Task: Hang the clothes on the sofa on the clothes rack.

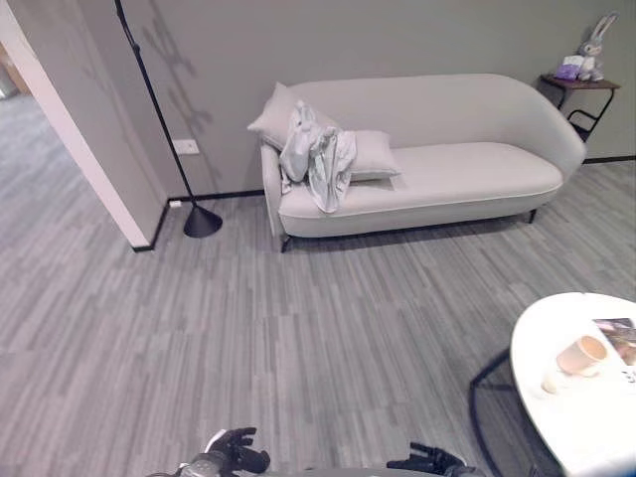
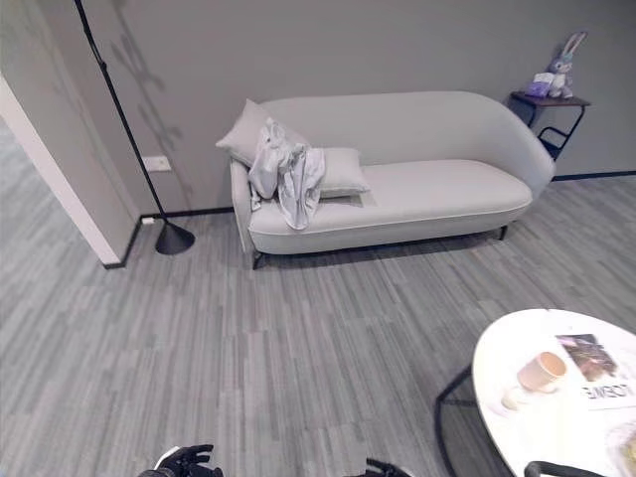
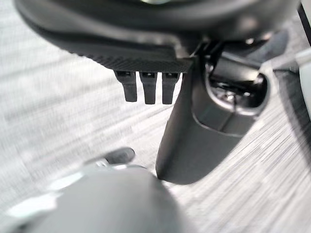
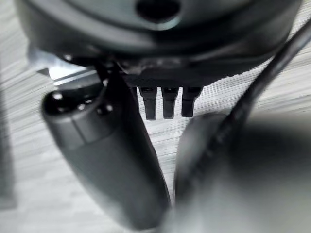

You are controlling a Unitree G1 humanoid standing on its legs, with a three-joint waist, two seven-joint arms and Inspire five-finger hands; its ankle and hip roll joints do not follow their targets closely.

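**Clothes heaped on the sofa, both hands empty and low**

We are looking down at a pale sofa [image 1: 437, 169] set against the grey wall, and everything else we place from it. The clothes [image 1: 320, 159] lie at the sofa's left end: a light grey-white bundle, crumpled, propped against the cushions [image 1: 370, 154] there and spilling down over the front of the seat, with one fold hanging past the seat's edge. The fabric looks thin and creased, with paler and greyer folds. The rest of the seat, toward the right end, is bare.

Left of the sofa we see a thin black pole [image 1: 159, 109] rising from a round black base [image 1: 202, 223] on the floor, close to the wall corner. Right of the sofa, beyond its rounded arm, stands a small dark side table [image 1: 581, 89] with a plush rabbit [image 1: 592, 48] on top.

In front of the sofa and to its right, well apart from it across the grey plank floor, is a round white table [image 2: 556, 417]. On it sits a pale cup [image 2: 542, 372]; what it holds we cannot tell. A magazine [image 2: 594, 363] lies just beside the cup.

Far in front of the sofa, our left hand [image 1: 237, 452] hangs low with fingers relaxed, holding nothing. Our right hand [image 1: 429, 460] is alongside it, fingers likewise loose and empty, touching nothing.
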